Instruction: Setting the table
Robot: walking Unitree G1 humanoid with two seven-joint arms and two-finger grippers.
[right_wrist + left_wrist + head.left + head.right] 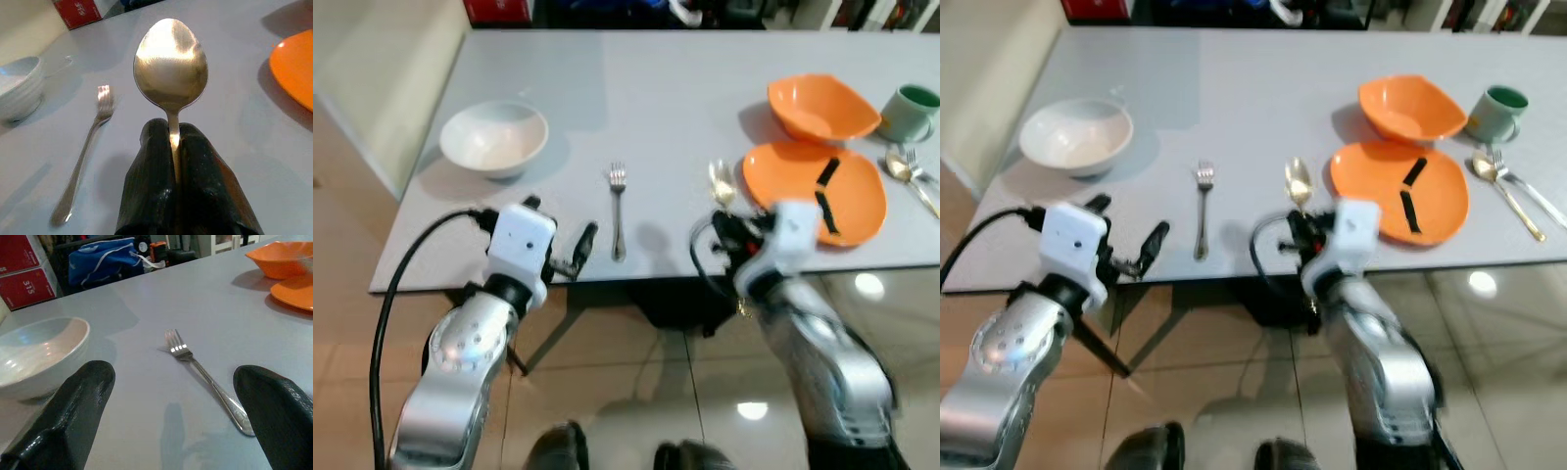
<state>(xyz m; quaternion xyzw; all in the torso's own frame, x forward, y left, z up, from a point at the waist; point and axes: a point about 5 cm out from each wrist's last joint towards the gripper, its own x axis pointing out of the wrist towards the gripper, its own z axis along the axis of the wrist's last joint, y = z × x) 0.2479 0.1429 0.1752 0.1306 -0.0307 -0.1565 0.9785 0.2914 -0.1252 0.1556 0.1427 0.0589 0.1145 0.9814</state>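
Grey desk (666, 108) seen from its near edge. Right claw (178, 147) is closed on a gold spoon (171, 61), held over the edge beside the orange plate (815, 191). Left claw (171, 421) is spread open before the fork (618, 211). White bowl (494, 137) noted farther left.

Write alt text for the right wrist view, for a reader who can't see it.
The right gripper pinches the handle of a gold metal spoon between its two black fingers, bowl pointing away over a grey table. A silver fork lies on the table beside a white ceramic bowl, and the edge of an orange plate shows on the opposite side.
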